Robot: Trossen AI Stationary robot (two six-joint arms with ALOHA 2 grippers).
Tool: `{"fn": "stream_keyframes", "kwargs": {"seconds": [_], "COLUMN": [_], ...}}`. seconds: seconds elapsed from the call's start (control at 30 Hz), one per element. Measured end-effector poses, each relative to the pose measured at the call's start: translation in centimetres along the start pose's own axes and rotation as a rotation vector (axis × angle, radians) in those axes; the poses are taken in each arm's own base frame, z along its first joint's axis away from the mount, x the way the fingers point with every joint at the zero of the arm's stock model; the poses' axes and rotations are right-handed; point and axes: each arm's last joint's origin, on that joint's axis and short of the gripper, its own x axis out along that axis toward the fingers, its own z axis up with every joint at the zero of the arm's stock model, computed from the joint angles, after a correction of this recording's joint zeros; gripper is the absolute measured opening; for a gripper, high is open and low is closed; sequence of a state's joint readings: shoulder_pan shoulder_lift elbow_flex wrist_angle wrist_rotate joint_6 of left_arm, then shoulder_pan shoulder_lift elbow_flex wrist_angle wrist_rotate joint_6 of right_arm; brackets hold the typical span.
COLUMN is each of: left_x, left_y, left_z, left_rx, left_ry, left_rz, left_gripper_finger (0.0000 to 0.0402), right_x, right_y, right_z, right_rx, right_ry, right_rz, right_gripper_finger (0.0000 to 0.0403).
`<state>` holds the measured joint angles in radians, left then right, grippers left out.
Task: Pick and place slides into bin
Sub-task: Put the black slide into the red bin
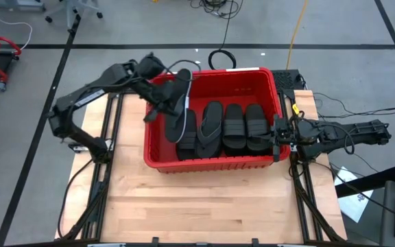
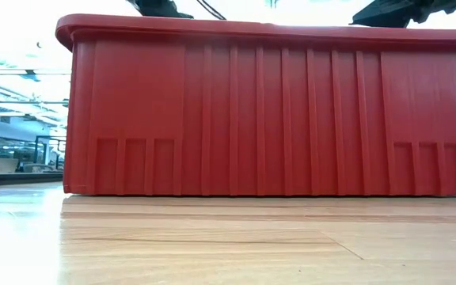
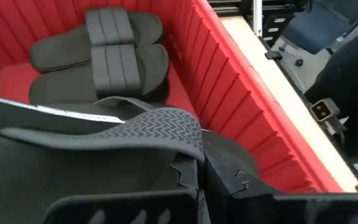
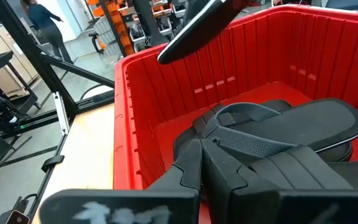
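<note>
**Red bin filling with black slides, one flip-flop held above it**

One large red plastic bin (image 1: 252,86) sits on the pale wooden table (image 1: 204,206), toward its far side. Its walls taper and carry vertical ribs, and a thick rim runs round the top; from table height it fills nearly the whole width of the low view.

Inside the bin, from above, I count four sandals lying side by side along the near wall. Three show broad ribbed straps (image 1: 234,128), flat black rubber with rounded ends. Between them lies a thin thong flip-flop (image 1: 211,123), partly stacked.

The left gripper (image 1: 172,103) hangs over the bin's far left corner, its fingers clamped on one more thin dark-grey flip-flop (image 3: 160,124), whose strap shows a fine zigzag pattern and bends slightly. That sandal is tilted in the air above those in the bin.

The right gripper (image 1: 278,136) reaches over the bin's right rim, its dark fingers shut and empty.
</note>
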<state>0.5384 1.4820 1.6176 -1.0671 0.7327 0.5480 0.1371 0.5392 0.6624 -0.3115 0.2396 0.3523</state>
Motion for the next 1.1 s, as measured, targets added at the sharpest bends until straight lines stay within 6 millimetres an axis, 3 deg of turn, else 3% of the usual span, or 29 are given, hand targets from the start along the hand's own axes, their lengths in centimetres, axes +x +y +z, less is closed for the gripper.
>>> {"fn": "stream_keyframes", "kwargs": {"seconds": [0.27, 0.47, 0.87, 1.1], "left_x": [2.3, 4.9, 9.2, 9.7], "left_y": [2.5, 5.4, 3.6, 4.1], "left_z": [-0.3, -4.2, -7.3, -7.7], "left_rx": [0.036, -0.28, -0.363, -0.398], "left_ry": [-0.061, -0.072, 0.064, 0.056], "left_rz": [-0.051, -0.022, -0.039, 0.038], "left_gripper_finger": [0.0, 0.0, 0.0, 0.0], "right_x": [0.0, 0.0, 0.0, 0.0], "right_y": [0.1, 0.1, 0.2, 0.2], "right_z": [0.2, 0.4, 0.5, 0.5], "right_rx": [0.006, 0.012, 0.012, 0.012], "right_ry": [-0.017, -0.037, -0.048, -0.048], "right_rz": [0.006, 0.015, 0.019, 0.019], "right_gripper_finger": [0.0, 0.0, 0.0, 0.0]}}
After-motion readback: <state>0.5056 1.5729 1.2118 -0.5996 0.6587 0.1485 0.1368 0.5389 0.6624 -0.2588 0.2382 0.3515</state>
